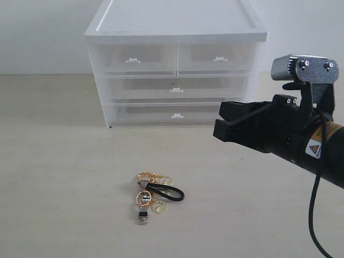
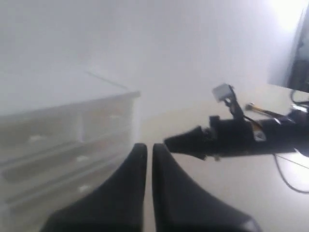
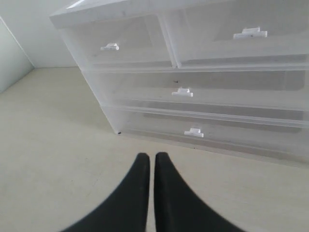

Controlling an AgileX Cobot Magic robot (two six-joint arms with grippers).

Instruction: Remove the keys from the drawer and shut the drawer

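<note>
The keys point(image 1: 153, 195), gold rings and round tags with a black loop strap and a small silver fob, lie on the table in front of the cabinet. The drawer point(image 1: 134, 59), the left half-width one with its white tab handle point(image 3: 110, 47), sits flush with the cabinet front. My right gripper point(image 1: 226, 120) hovers right of the keys, above the table, shut and empty; in its wrist view point(image 3: 151, 156) it points at the cabinet's lower front. My left gripper point(image 2: 145, 146) is shut, holds nothing, and is outside the exterior view.
The white plastic cabinet point(image 1: 176, 32) stands at the back with the right half-width drawer point(image 1: 217, 58) and two full-width drawers point(image 1: 176, 90) point(image 1: 176, 115) below. A black cable point(image 1: 313, 215) hangs from the right arm. A wall rises behind the table.
</note>
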